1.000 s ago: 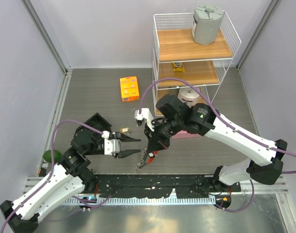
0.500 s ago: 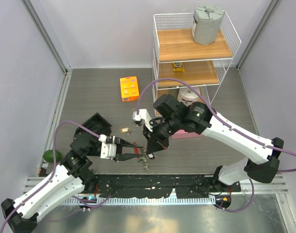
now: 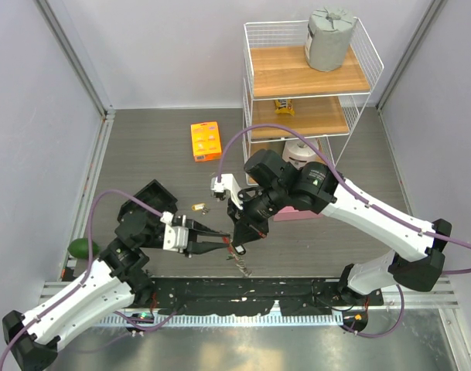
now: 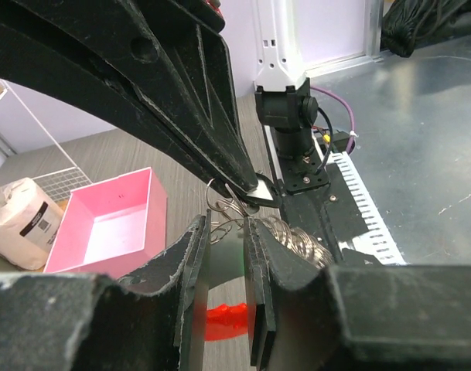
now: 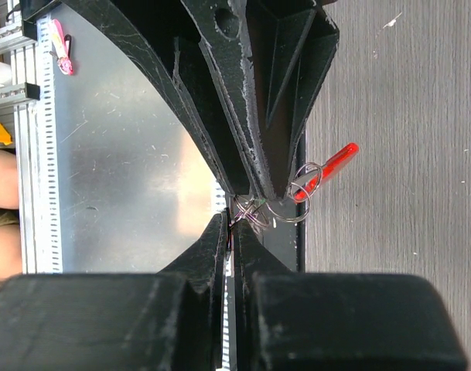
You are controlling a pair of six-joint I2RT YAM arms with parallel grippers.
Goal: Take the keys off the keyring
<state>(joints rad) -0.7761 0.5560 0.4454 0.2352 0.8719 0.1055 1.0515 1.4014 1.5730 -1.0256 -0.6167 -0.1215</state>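
- Your two arms meet well above the near middle of the grey surface point(image 3: 142, 154), with the keyring point(image 3: 237, 249) held up between them, clear of the wood.
- Your left gripper point(image 3: 222, 244) reaches in from the left. Its fingers point(image 4: 195, 267) stand close together with only a thin gap, and the wire loops of the keyring point(image 4: 243, 209) and the red fob point(image 4: 229, 317) show in that gap. You cannot tell from these views whether the pads actually pinch the metal.
- Your right gripper point(image 3: 238, 241) comes down from above and to the right, its fingers point(image 5: 220, 239) drawn almost together on the cluster of rings point(image 5: 278, 202). The red fob point(image 5: 328, 166) sticks out to the side of that cluster.
- The keys point(image 3: 242, 268) dangle below the pinch point, hanging toward the near rail; single keys are too small to pick apart.
- One loose key point(image 3: 198, 207) with a yellowish head lies on the surface, left of your right arm and apart from the bunch.
- Farther back sit an orange box point(image 3: 206, 141), a pink tray point(image 4: 115, 220) and a wire shelf point(image 3: 308, 77), all well away from the grippers.
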